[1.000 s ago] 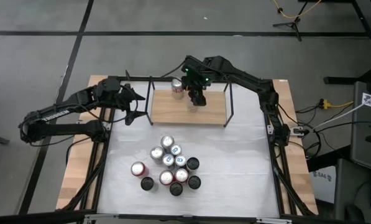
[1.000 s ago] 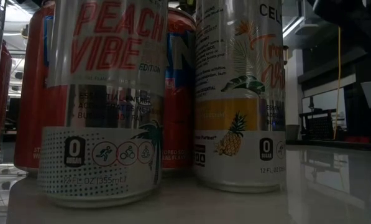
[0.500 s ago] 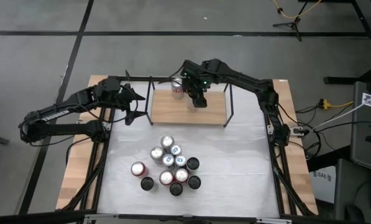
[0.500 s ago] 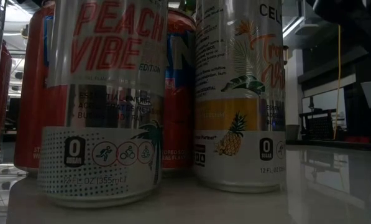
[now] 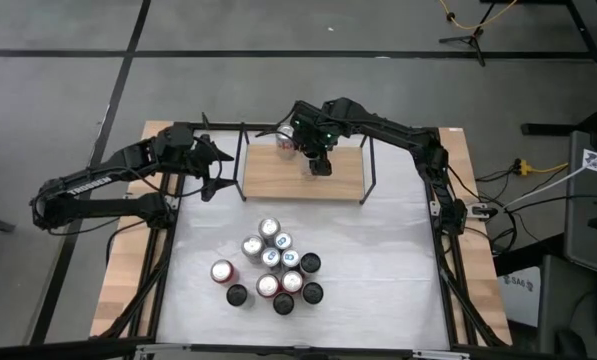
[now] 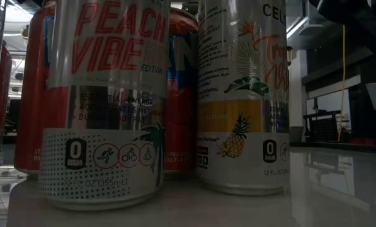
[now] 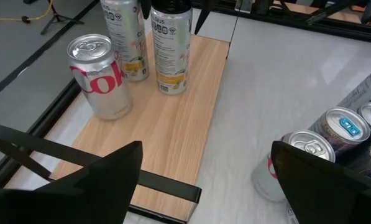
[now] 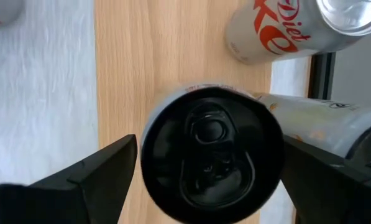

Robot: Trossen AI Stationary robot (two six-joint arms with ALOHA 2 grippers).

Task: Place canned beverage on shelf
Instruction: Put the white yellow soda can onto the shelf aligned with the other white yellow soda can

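Observation:
The shelf point(image 5: 278, 180) is a light-wood board with black rod uprights at the far middle of the table. Three cans stand on it: a silver Diet Coke can point(image 7: 101, 74), a white can with a flower print point(image 7: 126, 37) and a white can with a black top point(image 7: 171, 50). My right gripper point(image 5: 320, 162) points down over the black-topped can point(image 8: 210, 149). It is open, with one finger on each side of the can's top. My left gripper point(image 5: 218, 172) waits open at the shelf's left end with nothing between its fingers.
Several more cans stand in a cluster point(image 5: 273, 270) on the white tabletop, nearer than the shelf. Two of them, a Peach Vibe can point(image 6: 106, 101) and a pineapple-print can point(image 6: 244, 94), fill the low view. The shelf's right half point(image 5: 343, 180) is bare.
My right gripper has sunk a little toward the shelf around the black-topped can, with its fingers just as far apart as before. The cans have stayed in place.

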